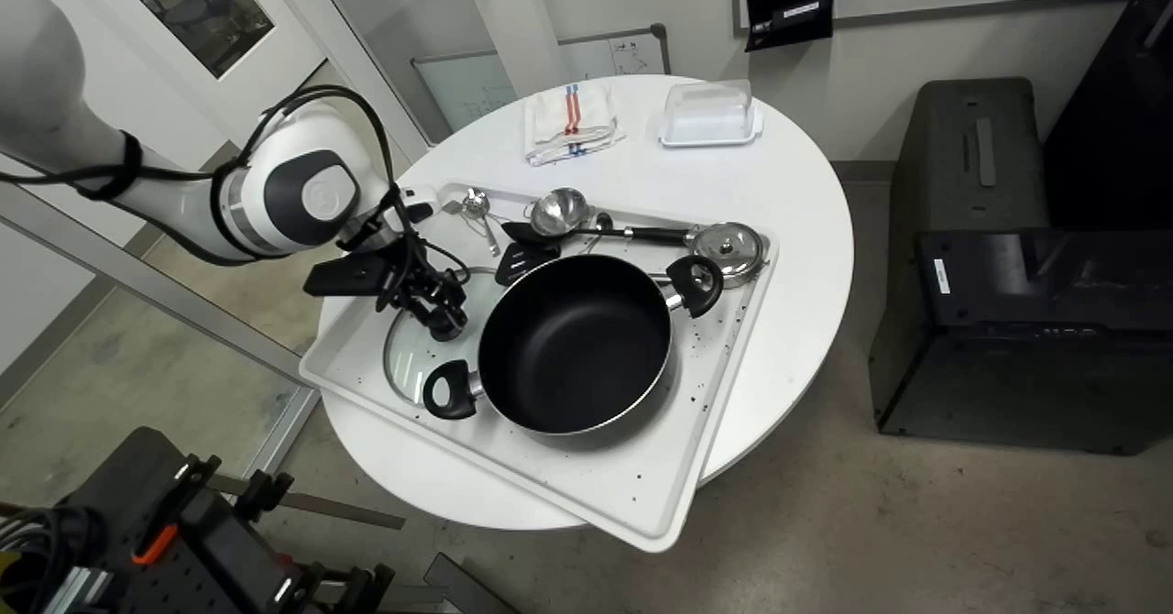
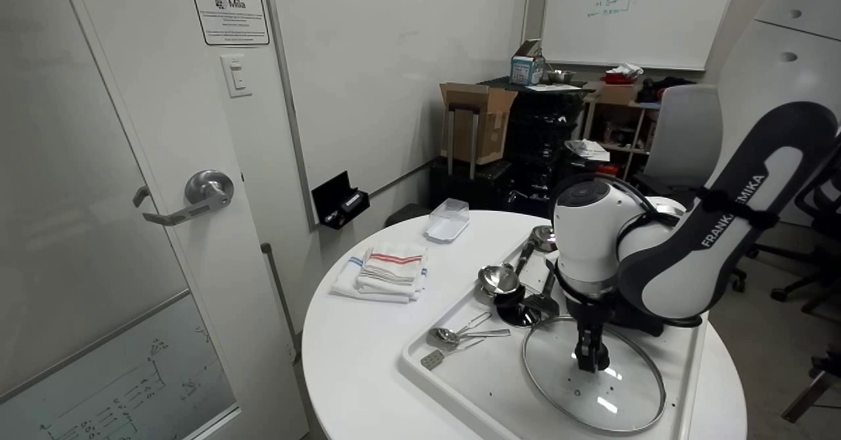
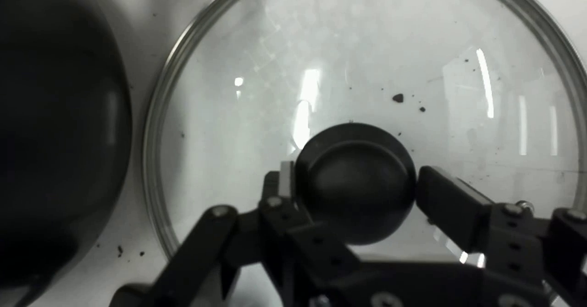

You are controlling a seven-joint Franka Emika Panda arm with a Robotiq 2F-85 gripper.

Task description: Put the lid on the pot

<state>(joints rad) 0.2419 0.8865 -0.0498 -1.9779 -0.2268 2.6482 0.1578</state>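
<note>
The black pot (image 1: pixel 577 344) stands on the white tray, its two loop handles sticking out. Its dark side also shows at the left edge of the wrist view (image 3: pixel 55 128). In an exterior view it is hidden behind the arm. The clear glass lid (image 2: pixel 585 400) lies flat on the tray beside the pot; one pot handle overlaps it in an exterior view (image 1: pixel 408 362). My gripper (image 3: pixel 355 178) is at the lid's centre, its fingers touching both sides of the black knob (image 3: pixel 357 188). The right finger is tilted outward. The gripper also shows in both exterior views (image 1: pixel 444 316) (image 2: pixel 591 358).
The white tray (image 1: pixel 674 504) has raised edges. Small utensils (image 2: pixel 453 336), a metal ladle (image 1: pixel 561 213), a black spatula (image 2: pixel 544 301) and a small metal lidded piece (image 1: pixel 730 249) lie near the pot. Folded towels (image 1: pixel 570 124) and a clear-covered container (image 1: pixel 710 115) stand farther back.
</note>
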